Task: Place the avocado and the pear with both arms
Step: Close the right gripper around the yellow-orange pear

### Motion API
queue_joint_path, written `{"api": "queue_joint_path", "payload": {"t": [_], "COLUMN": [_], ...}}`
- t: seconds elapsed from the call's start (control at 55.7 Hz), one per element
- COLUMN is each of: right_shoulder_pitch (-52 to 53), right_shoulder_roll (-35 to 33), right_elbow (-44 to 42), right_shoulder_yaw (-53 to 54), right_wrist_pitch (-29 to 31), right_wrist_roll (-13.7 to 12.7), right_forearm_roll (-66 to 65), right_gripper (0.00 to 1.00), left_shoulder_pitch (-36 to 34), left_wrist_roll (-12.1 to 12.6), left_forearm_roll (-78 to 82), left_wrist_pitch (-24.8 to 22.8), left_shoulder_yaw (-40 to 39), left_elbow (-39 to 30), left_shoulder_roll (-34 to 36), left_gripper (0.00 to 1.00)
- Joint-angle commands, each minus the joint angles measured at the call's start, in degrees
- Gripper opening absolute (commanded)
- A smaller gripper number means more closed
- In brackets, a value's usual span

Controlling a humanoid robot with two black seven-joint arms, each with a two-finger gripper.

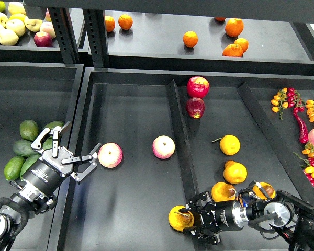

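A yellow-orange pear [178,218] with a brown stem lies at the front of the middle bin, against the divider. My right gripper [194,219] comes in from the right and is open, with its fingers reaching around the pear's right side. Several avocados lie in the left bin; the darkest avocado [22,148] is in the middle of the pile. My left gripper [69,149] is open and empty. It hovers over the wall between the left bin and the middle bin, just right of the avocados.
Two pink-yellow apples [110,155] [163,147] lie in the middle bin. More yellow-orange pears [230,145] [234,172] and two red apples [198,87] lie right of the divider [180,151]. Oranges [190,38] sit on the back shelf. Cherry tomatoes [310,112] are at far right.
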Motion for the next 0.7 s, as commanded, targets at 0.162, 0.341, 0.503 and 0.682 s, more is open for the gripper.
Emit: {"api": "queue_joint_path", "payload": {"t": [0.162, 0.341, 0.503, 0.682], "right_shoulder_pitch": [-0.2, -0.5, -0.7, 0.1], "right_shoulder_roll": [0.4, 0.2, 0.2, -0.9], "right_elbow": [-0.2, 0.2, 0.6, 3.7], "right_shoulder_yaw": [0.0, 0.4, 3.5, 5.5], "right_wrist_pitch": [0.0, 0.0, 0.0, 0.0], "right_wrist_roll": [0.0, 0.0, 0.0, 0.0], "right_forearm_roll": [-0.4, -0.5, 0.6, 4.4], "right_gripper": [0.32, 0.20, 0.16, 0.16], "left_shoulder_pitch": [0.1, 0.1, 0.1, 0.1], "left_wrist_roll": [0.0, 0.0, 0.0, 0.0], "left_forearm_roll": [0.0, 0.0, 0.0, 0.0], "left_wrist_pitch": [0.0, 0.0, 0.0, 0.0], "left_shoulder_yaw": [0.0, -0.1, 0.0, 0.0], "left_elbow": [0.0, 0.0, 0.0, 0.1], "left_shoulder_roll": [0.0, 0.0, 0.0, 0.0], "left_gripper": [1.00, 1.00, 1.00, 1.00]}}
